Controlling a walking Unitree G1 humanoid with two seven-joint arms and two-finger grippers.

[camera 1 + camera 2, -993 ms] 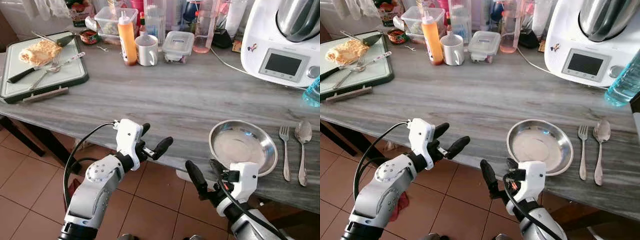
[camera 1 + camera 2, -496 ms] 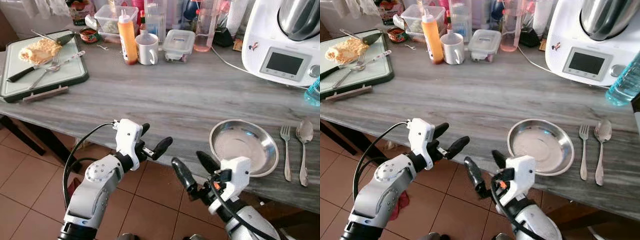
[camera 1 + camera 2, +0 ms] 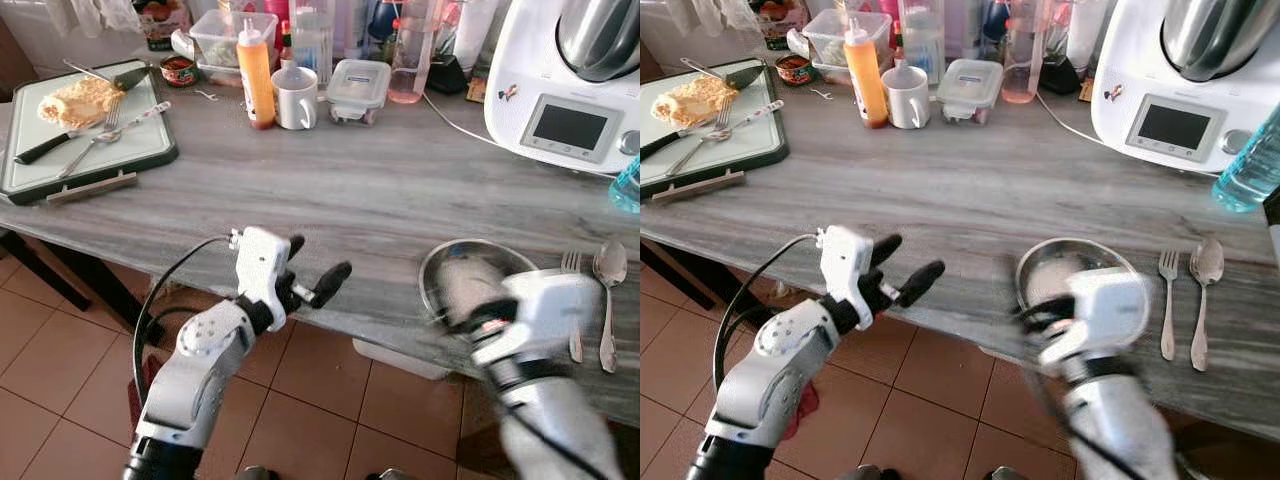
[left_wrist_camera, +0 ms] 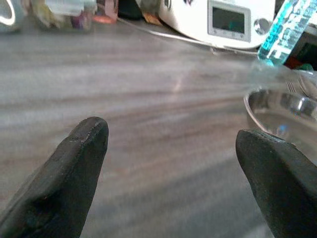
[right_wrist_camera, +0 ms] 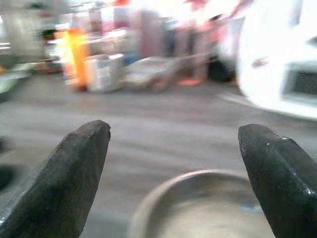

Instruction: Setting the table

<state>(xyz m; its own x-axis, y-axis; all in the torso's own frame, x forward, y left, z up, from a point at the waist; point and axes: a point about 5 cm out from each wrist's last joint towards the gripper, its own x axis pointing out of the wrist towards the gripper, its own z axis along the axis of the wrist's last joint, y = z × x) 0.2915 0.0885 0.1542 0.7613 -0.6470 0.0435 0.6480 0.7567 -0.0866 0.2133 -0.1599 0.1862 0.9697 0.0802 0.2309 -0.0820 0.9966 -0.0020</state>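
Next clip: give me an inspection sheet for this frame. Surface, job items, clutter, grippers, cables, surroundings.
Surface: grey wood-grain table, bare in the middle.
Job's things: steel bowl near the front edge, partly behind the right arm; fork and spoon lie side by side to its right.
Clutter: green tray with food and cutlery at far left; orange sauce bottle, white mug, lidded container, white kitchen machine, blue bottle.
Grippers: left gripper at the table's front edge, jaws open, empty; right gripper motion-blurred, jaws open over the bowl.
Cables: white cord runs to the machine.
Surroundings: terracotta floor tiles.
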